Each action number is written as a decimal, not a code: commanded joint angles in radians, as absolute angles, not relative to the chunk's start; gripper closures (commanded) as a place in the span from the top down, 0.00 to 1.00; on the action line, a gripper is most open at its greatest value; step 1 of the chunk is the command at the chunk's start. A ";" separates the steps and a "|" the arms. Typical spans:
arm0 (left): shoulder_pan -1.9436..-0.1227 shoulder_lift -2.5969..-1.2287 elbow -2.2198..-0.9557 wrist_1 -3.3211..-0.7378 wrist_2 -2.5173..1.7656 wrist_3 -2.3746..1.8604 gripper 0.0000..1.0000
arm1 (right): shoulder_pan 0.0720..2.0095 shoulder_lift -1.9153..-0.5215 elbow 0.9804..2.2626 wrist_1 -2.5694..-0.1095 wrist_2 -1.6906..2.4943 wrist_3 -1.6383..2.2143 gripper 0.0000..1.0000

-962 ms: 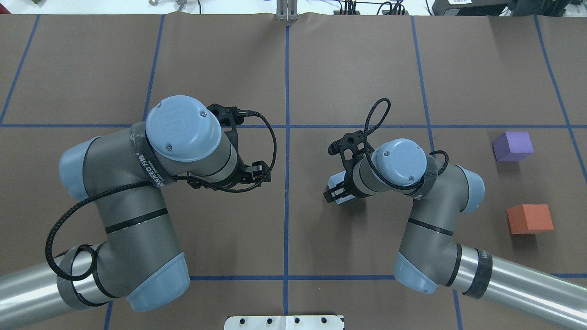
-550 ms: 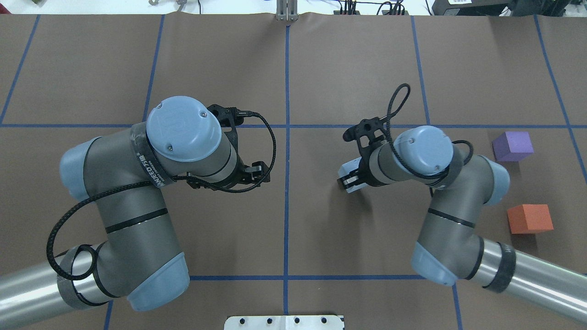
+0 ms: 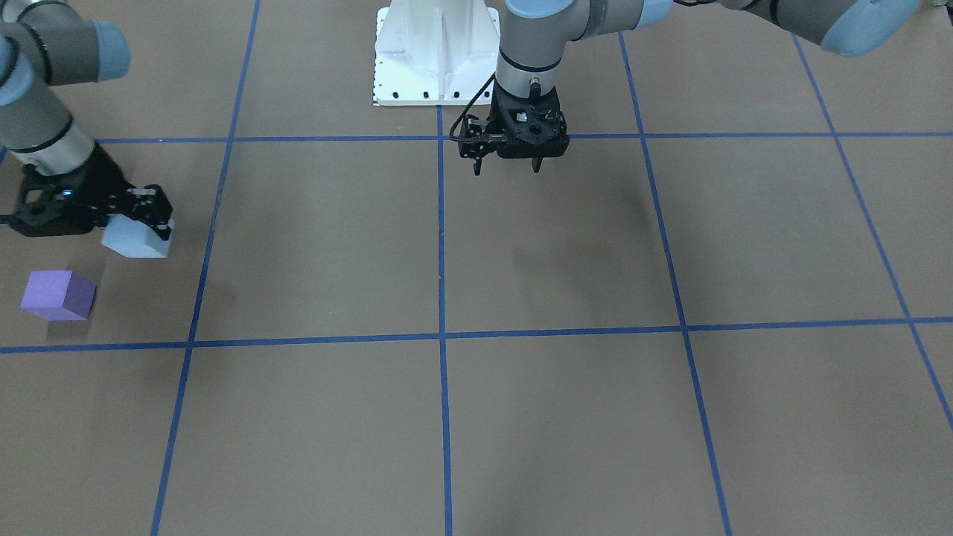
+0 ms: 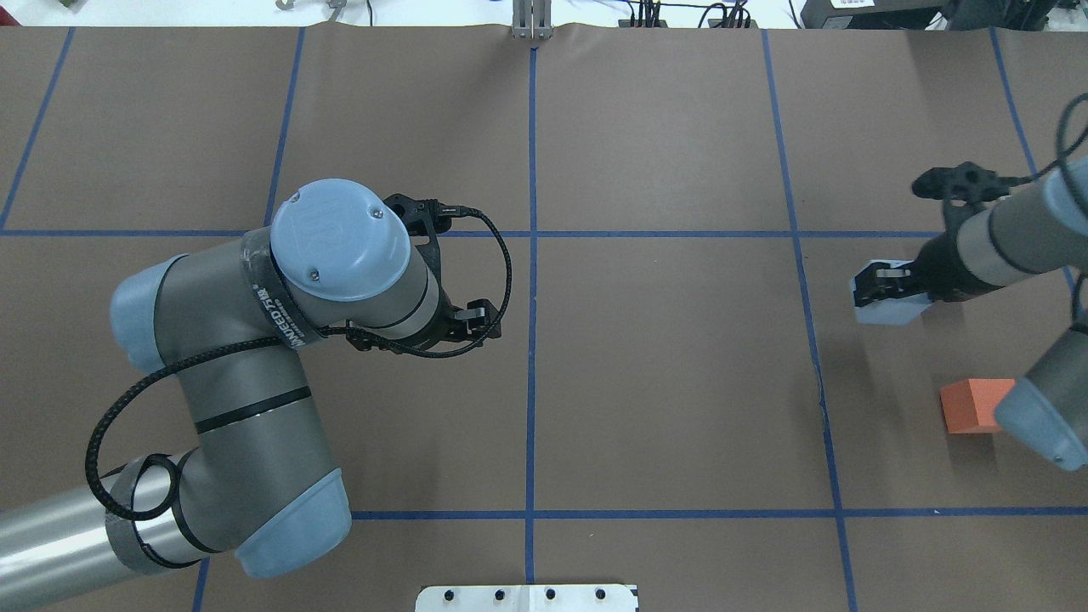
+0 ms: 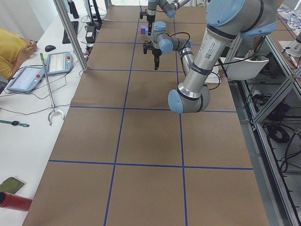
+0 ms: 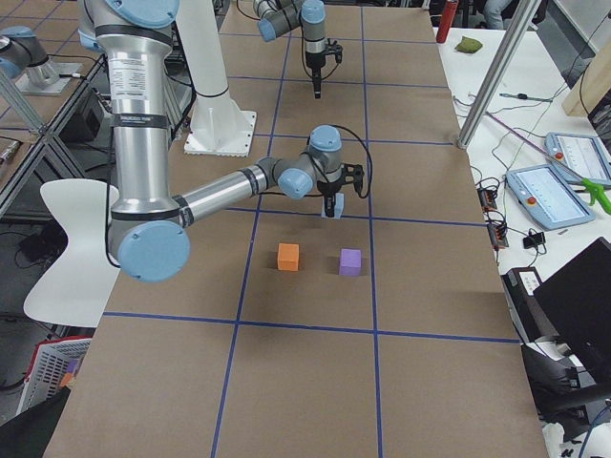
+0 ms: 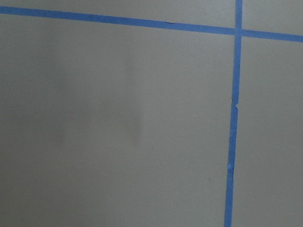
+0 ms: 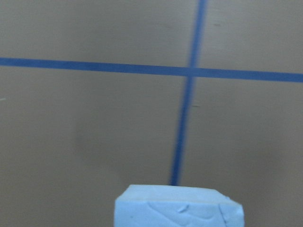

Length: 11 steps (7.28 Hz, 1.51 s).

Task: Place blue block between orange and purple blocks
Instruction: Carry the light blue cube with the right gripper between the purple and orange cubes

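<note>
Front-facing view: blue block (image 3: 134,242) seen clamped in right gripper (image 3: 145,219), apparently raised off desk (image 3: 566,246). Purple block (image 3: 58,295) noted near, outward of that gripper. Left gripper (image 3: 506,165) seen spread, empty, pointed straight down, well apart.

Overhead view: right forearm stretched low, wrist angled sideways. Orange block (image 4: 969,406) found near, robot-ward of gripper.

Right-side view: gap between orange and purple blocks seen near, off to gripper's right.

Right wrist view: block face shown creased. Block judged light, soft foam, not slippery. Best taken across opposite flat sides, gently squeezed.
</note>
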<state>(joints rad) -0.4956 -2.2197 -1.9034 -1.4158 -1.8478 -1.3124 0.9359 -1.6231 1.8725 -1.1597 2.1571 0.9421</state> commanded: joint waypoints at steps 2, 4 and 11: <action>-0.492 -2.221 -1.902 -1.416 -1.847 -1.315 1.00 | 1.046 -1.750 1.773 -1.000 2.253 0.844 0.00; -0.489 -2.221 -1.902 -1.416 -1.847 -1.316 1.00 | 1.037 -1.735 1.728 -0.994 2.238 0.844 0.00; -0.488 -2.223 -1.904 -1.416 -1.848 -1.338 1.00 | 0.928 -1.698 1.667 -0.994 2.166 0.825 0.00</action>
<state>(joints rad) -0.4889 -2.2222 -1.9031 -1.4159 -1.8484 -1.3255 0.9367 -1.6997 1.6691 -0.9941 2.1743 0.8270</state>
